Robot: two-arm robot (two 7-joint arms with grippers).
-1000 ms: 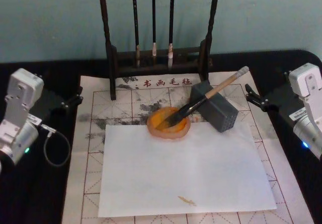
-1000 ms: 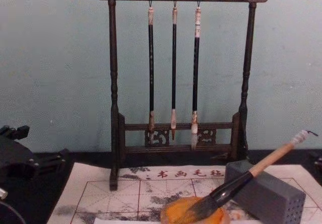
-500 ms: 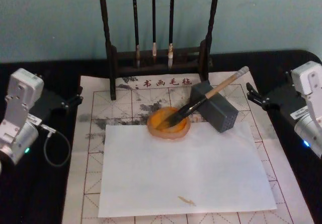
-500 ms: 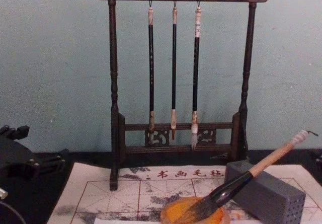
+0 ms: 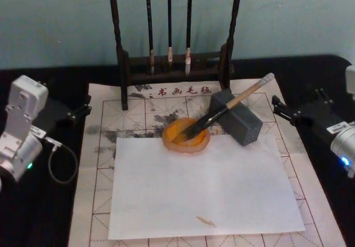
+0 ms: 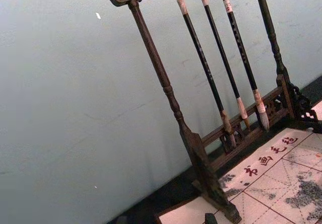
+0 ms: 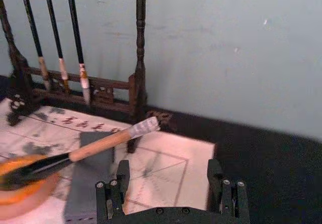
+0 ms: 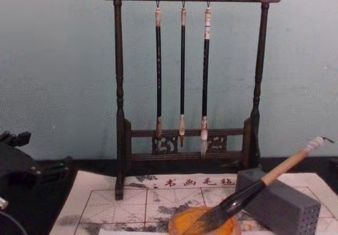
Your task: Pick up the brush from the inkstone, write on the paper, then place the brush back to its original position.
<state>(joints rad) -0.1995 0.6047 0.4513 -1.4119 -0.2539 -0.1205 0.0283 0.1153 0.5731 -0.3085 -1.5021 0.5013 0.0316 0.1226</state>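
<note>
- Left gripper [image 5: 83, 107]: by the black table's [image 5: 44, 213] left edge, just off the paper's rear left corner, touching nothing. Grip cannot be told; judged idle.
- Paper [image 5: 102, 200], off-white, red grid, red characters, grey smudges: flat across the table's middle. A plain white sheet [image 5: 205, 186] overlies its centre, probably as a fresh writing face.
- Dark wooden rack [image 5: 125, 64], three thin brushes [image 5: 169, 25] hanging: on the paper's rear edge.
- Orange round inkstone [image 5: 177, 141]: at the white sheet's rear edge.
- Brush [image 5: 227, 108], thick pale wooden handle, black ferrule, dark bristles: tip in the inkstone, handle propped on a grey perforated block [image 5: 244, 127], so raised for grasping.
- Right gripper [image 5: 280, 107]: near the table's right edge, released, jaws spread, facing the handle's capped end but apart from it. Likely the picking arm.
</note>
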